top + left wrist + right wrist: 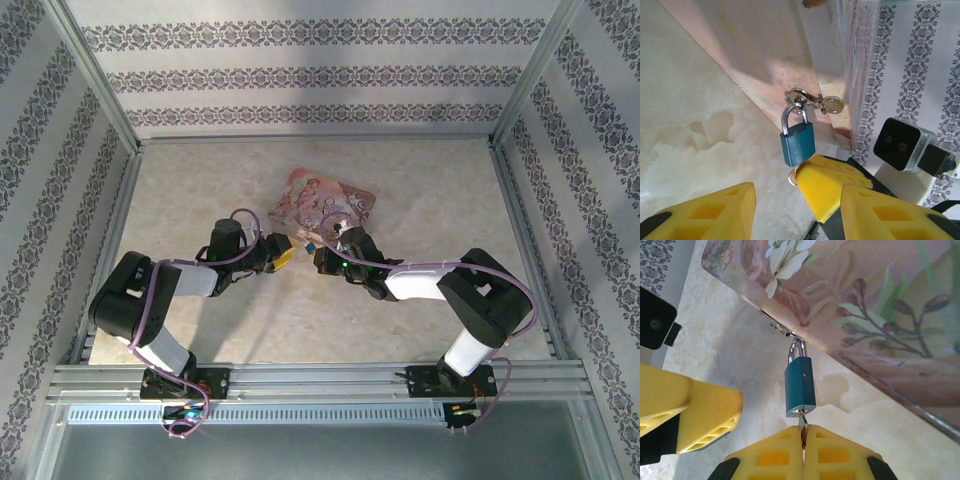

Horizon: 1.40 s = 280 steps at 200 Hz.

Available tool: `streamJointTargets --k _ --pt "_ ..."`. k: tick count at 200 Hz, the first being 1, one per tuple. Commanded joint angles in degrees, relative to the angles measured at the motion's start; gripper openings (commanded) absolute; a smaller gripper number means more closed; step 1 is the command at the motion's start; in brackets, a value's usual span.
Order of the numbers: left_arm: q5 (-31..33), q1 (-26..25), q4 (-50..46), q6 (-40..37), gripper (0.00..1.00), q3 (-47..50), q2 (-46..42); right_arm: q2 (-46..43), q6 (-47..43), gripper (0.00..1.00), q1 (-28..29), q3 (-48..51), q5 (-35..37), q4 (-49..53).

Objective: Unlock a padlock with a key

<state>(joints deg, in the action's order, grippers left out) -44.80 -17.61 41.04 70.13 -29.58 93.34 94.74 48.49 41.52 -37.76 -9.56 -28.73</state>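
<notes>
Padlock (pixel 800 387) hanging at pink tin's (pixel 880 300) hasp; key (pixel 801 422) mostly hidden, pinched between the right gripper (pixel 803 435) pads, tip at keyhole. Left gripper (pixel 283 254) spread wide beside it, fingers partly cropped

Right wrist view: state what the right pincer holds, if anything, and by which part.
The right pincer grips the thin metal key by its head end, blade tip at the keyhole of the teal padlock.
</notes>
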Motion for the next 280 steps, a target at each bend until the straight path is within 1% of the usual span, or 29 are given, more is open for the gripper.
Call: streamJointTargets --k 1,45,87,136,187,269,280 --pt "-0.94 -0.45 7.75 3.18 0.47 -0.29 1.85 -1.66 1.69 0.00 0.74 -1.97 -1.34 -2.73" --pt "-1.17 -1.33 14.46 6.37 0.46 -0.60 6.42 -1.94 3.05 0.00 1.26 -1.88 -0.98 -3.02" --pt "-1.17 -2.73 18.26 8.44 0.45 -1.44 10.07 -1.79 3.88 0.00 1.68 -2.06 -0.72 -3.09" --pt "0.20 -3.27 26.62 12.78 0.40 -1.09 14.72 -1.49 4.51 0.00 1.79 -2.14 -0.93 -3.16" --pt "1.08 -3.82 29.93 14.72 0.37 -1.59 17.63 -1.40 4.97 0.00 1.87 -2.23 -1.07 -3.31" --pt "3.05 -5.41 30.93 15.60 0.33 -2.41 18.90 -0.43 5.50 0.00 2.01 -2.72 -1.56 -3.71" --pt "3.40 -5.51 30.94 15.72 0.31 -2.41 18.94 -0.52 5.52 0.00 2.03 -2.76 -1.53 -3.70"
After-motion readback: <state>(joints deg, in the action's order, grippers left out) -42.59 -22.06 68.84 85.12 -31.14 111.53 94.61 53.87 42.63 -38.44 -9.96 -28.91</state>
